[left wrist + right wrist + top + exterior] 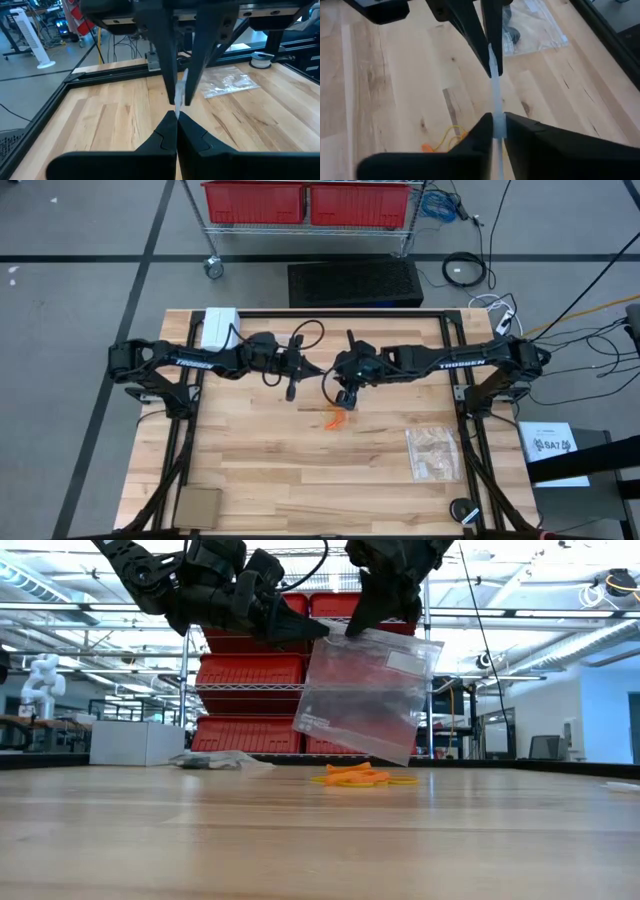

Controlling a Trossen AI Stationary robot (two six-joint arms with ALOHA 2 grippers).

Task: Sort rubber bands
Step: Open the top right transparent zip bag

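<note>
A clear plastic zip bag (365, 690) hangs tilted between my two grippers over the middle of the table, clear of the wood. A small heap of orange rubber bands (357, 776) lies on the table under it and also shows in the high view (335, 420). My left gripper (312, 632) is shut on the bag's upper left corner. My right gripper (355, 625) is shut on the bag's top edge, close beside it. Black and tan bands show only inside other bags. My left gripper pinches the bag's top corner (318, 638) between its two fingers. The fingers come nearly level from the table's left. The bag hangs below, clear of the table. My right gripper pinches the bag's top edge (496, 107) between its two fingers, slanting down from above, a little to the right of the left gripper's hold. The bag hangs edge-on below it, tilted, its lower end above the orange bands.
A clear bag with pale tan bands (435, 452) lies at the near right. Another clear bag with dark contents (215, 760) lies at the far left, near a white box (220, 327). A brown box (197, 505) and a round black object (463, 510) sit at the near edge.
</note>
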